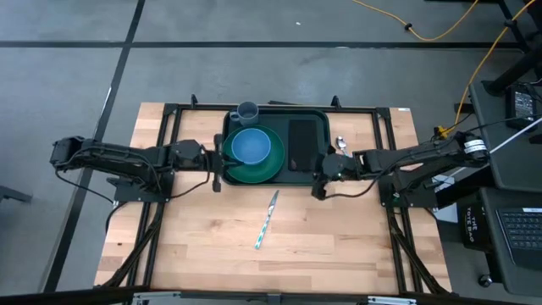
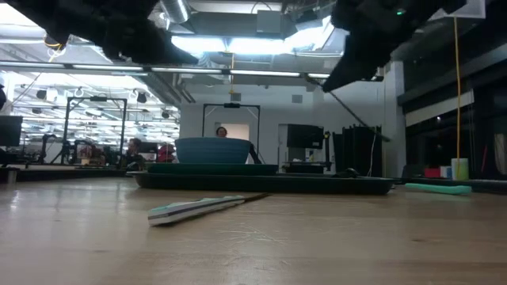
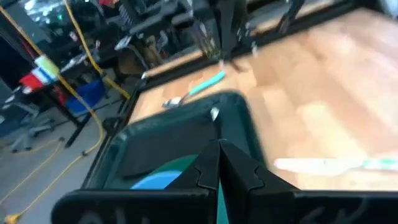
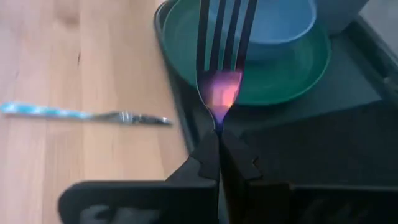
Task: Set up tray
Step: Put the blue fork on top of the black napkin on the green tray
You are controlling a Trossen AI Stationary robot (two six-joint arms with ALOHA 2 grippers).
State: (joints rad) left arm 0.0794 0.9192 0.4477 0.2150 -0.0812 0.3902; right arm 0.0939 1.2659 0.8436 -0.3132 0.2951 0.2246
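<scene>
The dark green tray [image 1: 275, 119] lies at the table's far middle. On it rest a round green plate [image 1: 269, 165] with a blue bowl [image 1: 251, 146], a grey cup [image 1: 247, 111] and a flat black rectangle [image 1: 302, 144]. My right gripper [image 4: 218, 138] hovers over the tray's near right corner [image 1: 320, 176], shut on a metal fork [image 4: 224, 43]. My left gripper [image 3: 219, 146] is shut and hangs at the tray's near left corner [image 1: 218, 168]. It does not touch the tray. My right gripper pinches the fork between its two fingers at the neck [image 4: 217, 118], just behind the tines. The fingers lie along the fork, and the handle is hidden behind them. The tines [image 4: 225, 31] stick out forward over the tray's edge toward the plate [image 4: 273, 81], lifted clear.
A knife with a teal handle [image 1: 266, 220] lies on the bare wood near the tray, also seen low on the table [image 2: 198, 207]. A spoon with a teal handle [image 1: 341, 144] lies just right of the tray. The near half of the table is open wood.
</scene>
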